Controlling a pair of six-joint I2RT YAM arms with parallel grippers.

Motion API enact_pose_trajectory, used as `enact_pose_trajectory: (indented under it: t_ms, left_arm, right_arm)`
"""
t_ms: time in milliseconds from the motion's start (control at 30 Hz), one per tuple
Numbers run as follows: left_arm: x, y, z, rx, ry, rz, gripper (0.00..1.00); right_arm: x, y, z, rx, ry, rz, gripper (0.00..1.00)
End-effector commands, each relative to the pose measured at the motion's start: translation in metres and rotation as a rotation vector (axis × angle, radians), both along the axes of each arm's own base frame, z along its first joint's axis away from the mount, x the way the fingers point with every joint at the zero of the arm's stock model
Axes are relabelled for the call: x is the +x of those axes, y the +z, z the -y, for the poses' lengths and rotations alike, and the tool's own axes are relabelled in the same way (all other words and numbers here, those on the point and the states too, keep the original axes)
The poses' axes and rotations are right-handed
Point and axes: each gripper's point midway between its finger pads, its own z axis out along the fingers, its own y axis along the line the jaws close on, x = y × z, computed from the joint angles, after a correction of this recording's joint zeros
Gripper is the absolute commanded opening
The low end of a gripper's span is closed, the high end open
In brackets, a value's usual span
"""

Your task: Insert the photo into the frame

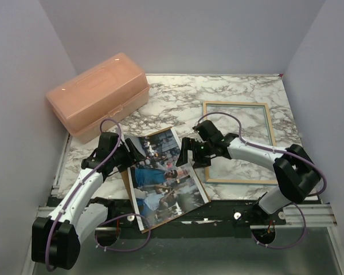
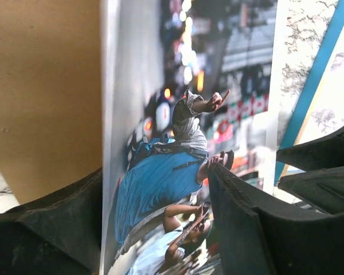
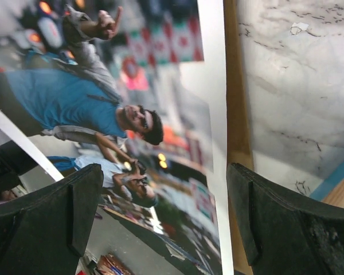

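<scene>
Photo (image 1: 160, 175) is recorded face-up on the brown backing board (image 1: 173, 220) near the frame (image 1: 238, 104), flanked by left gripper (image 1: 135, 152) and right gripper (image 1: 187, 150), both spread wide; print is judged light, floppy, best pinched at a margin.

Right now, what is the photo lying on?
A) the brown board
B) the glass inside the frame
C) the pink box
A: the photo lies on the board, whose brown edges show beside it, while the frame lies apart with only tabletop showing through it.
</scene>
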Motion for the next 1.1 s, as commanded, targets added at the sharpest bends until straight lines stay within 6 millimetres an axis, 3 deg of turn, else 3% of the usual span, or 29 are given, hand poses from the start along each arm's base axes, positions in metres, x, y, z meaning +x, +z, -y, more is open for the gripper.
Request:
enact_pose_trajectory:
  t_ms: [0,100,267,333,500,700,833,1067]
  left_arm:
    - [0.002,0.004,0.013,-0.067,-0.056,0.029,0.6]
    - [0.001,0.005,0.01,-0.05,-0.051,0.032,0.47]
    - [0.0,0.008,0.008,-0.04,-0.048,0.05,0.16]
    - [-0.001,0.01,0.008,-0.039,-0.053,0.048,0.08]
    - [-0.001,0.032,0.008,-0.05,-0.047,0.077,0.0]
    - [-0.002,0.075,0.007,-0.089,0.002,0.14,0.0]
    - [-0.004,0.103,0.009,-0.15,0.032,0.187,0.0]
    - [-0.009,0.15,0.011,-0.189,0.016,0.317,0.0]
  right_arm:
    - [0.002,0.021,0.006,0.014,-0.031,0.039,0.97]
    - [0.005,0.025,0.01,-0.002,-0.042,0.056,0.98]
    - [0.007,0.029,0.013,-0.019,-0.046,0.074,0.99]
    - [0.009,0.032,0.016,-0.035,-0.049,0.089,1.0]
    - [0.018,0.041,0.036,-0.143,-0.081,0.151,1.0]
    - [0.03,0.065,0.056,-0.23,-0.127,0.237,1.0]
    - [0.032,0.09,0.046,-0.188,-0.118,0.277,1.0]
    - [0.029,0.133,0.007,-0.053,-0.06,0.34,1.0]
